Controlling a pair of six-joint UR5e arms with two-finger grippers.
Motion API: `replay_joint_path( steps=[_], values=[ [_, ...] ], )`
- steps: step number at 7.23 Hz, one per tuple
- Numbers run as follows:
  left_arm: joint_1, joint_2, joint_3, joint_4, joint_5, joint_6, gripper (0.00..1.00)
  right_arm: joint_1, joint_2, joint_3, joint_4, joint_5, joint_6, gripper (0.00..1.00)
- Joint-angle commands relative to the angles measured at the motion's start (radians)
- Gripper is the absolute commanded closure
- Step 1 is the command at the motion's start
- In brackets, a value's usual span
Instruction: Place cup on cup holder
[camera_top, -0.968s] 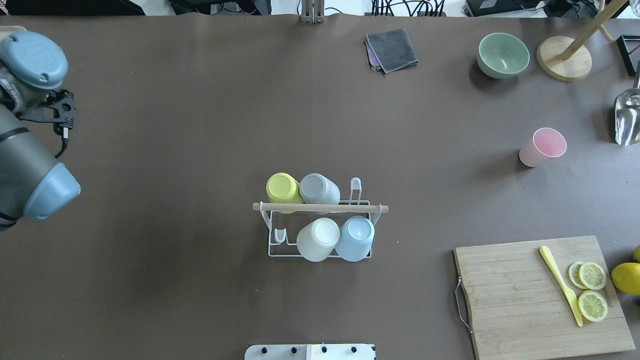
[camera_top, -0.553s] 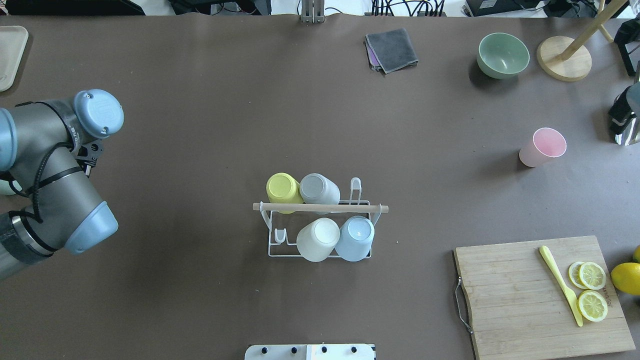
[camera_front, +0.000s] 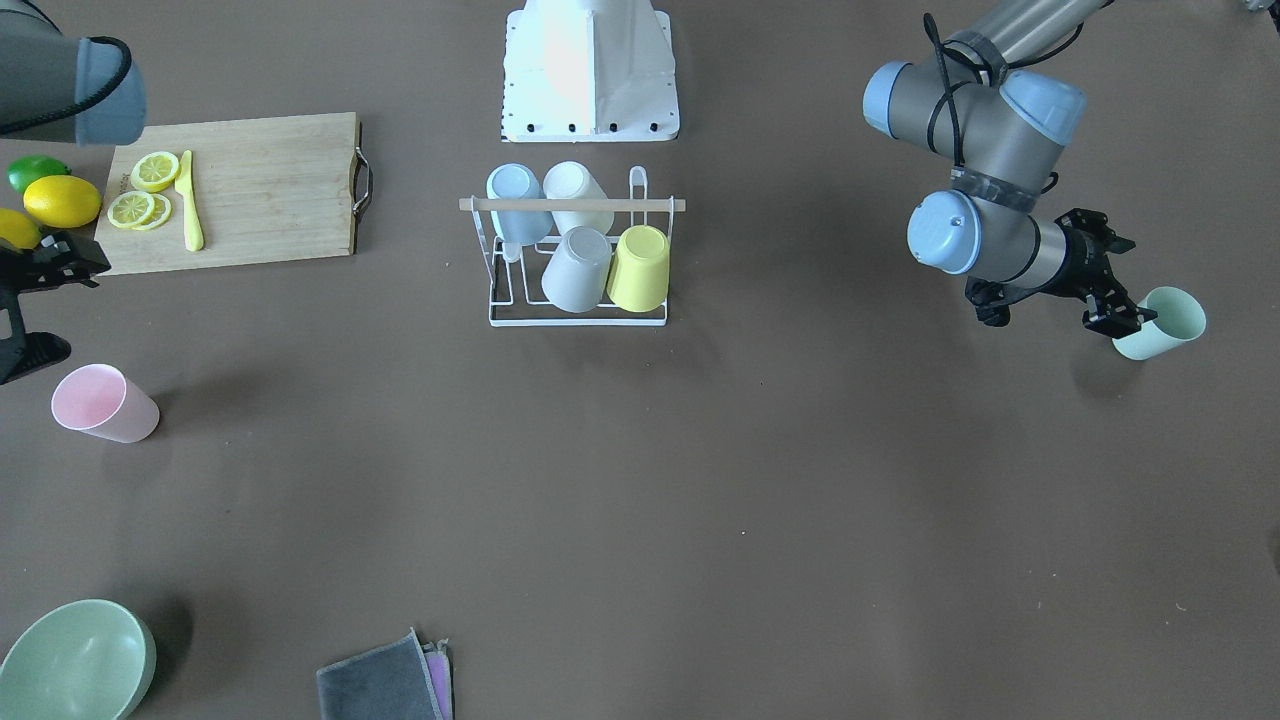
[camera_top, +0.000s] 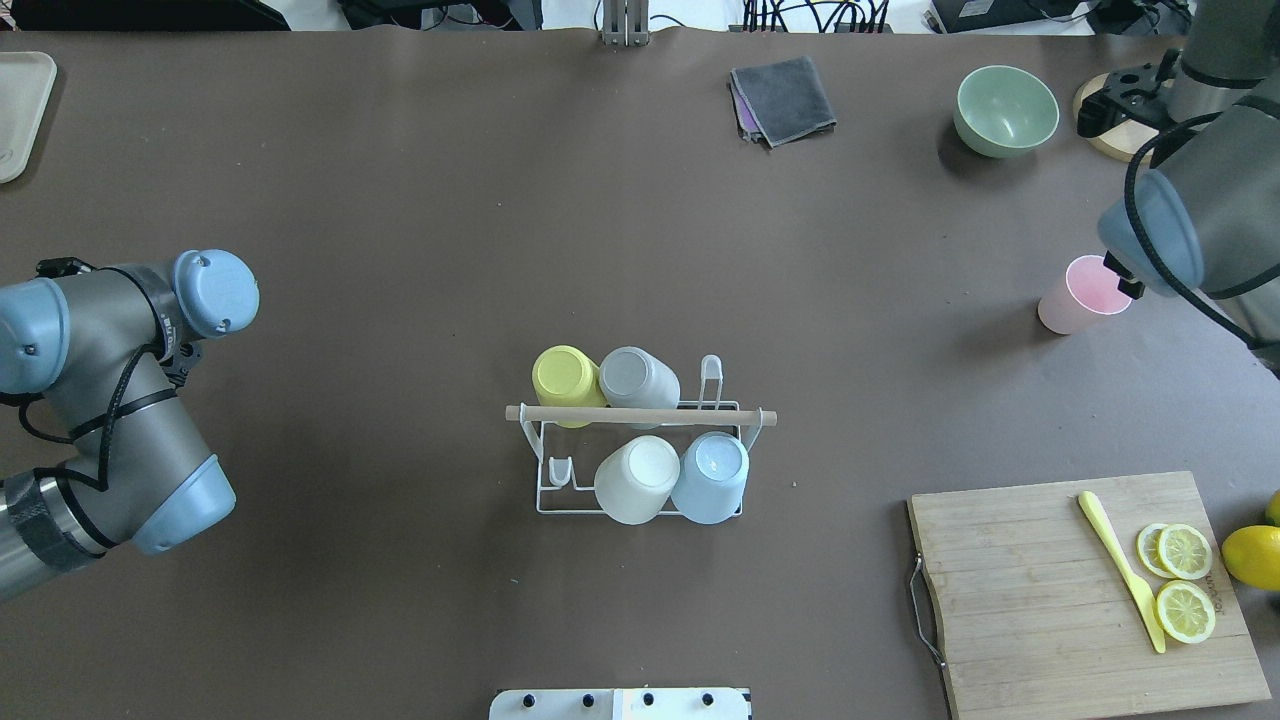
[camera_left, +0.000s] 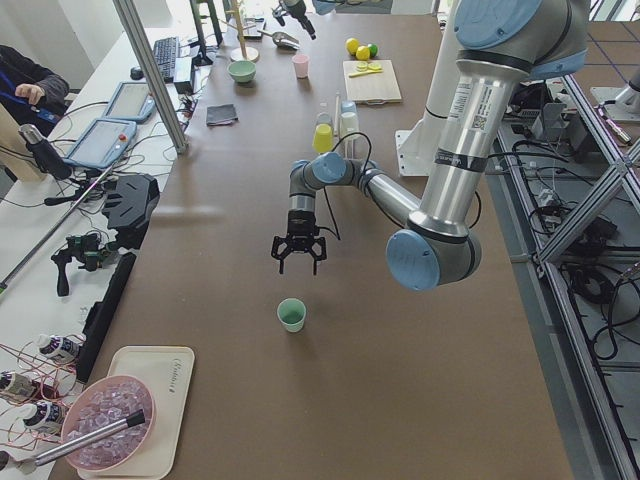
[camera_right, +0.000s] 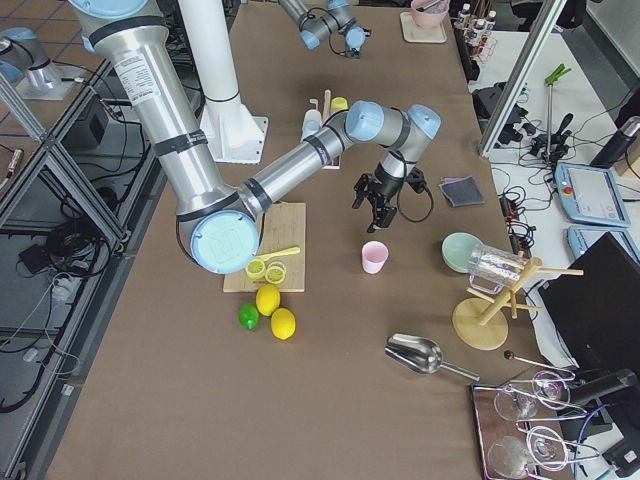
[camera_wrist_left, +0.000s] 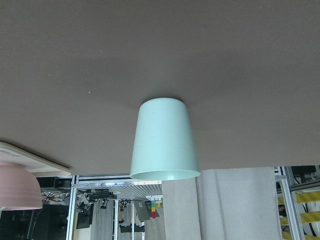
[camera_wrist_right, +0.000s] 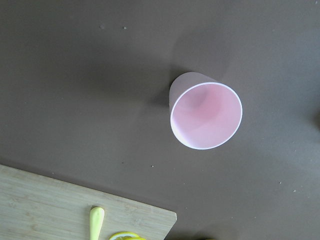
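Note:
The white wire cup holder with its wooden rod stands mid-table and carries yellow, grey, white and light blue cups upside down. A pink cup stands upright at the right, seen from above in the right wrist view. My right gripper is open just above and beside it, touching nothing. A mint cup stands upright at the far left, centred in the left wrist view. My left gripper is open, close beside that cup and not around it.
A wooden cutting board with lemon slices and a yellow knife lies front right, with whole lemons beside it. A green bowl, a folded grey cloth and a wooden stand base sit at the back. A tray corner shows far left.
My left arm has swung further in over the table's left side. My right arm has come into view at the right edge and now hangs over the pink cup.

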Motion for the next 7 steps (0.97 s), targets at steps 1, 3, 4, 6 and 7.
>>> replay_joint_path(
  steps=[1,3,4,6,7],
  values=[
    [0.013,0.079,0.002,-0.114,0.001,0.0,0.01,-0.06,0.053,-0.038,-0.001,-0.078,0.009,0.01],
    [0.016,0.081,0.007,-0.128,0.001,0.0,0.01,-0.062,0.163,-0.24,0.001,-0.095,-0.01,0.0],
    [0.02,0.07,0.016,-0.128,0.001,0.003,0.01,-0.066,0.195,-0.323,0.001,-0.12,-0.077,0.01],
    [0.021,0.067,0.055,-0.201,0.068,0.049,0.01,-0.094,0.212,-0.412,0.034,-0.182,-0.136,0.01],
    [0.026,0.074,0.069,-0.241,0.07,0.078,0.01,-0.118,0.226,-0.461,0.027,-0.19,-0.162,0.01]
  ],
)
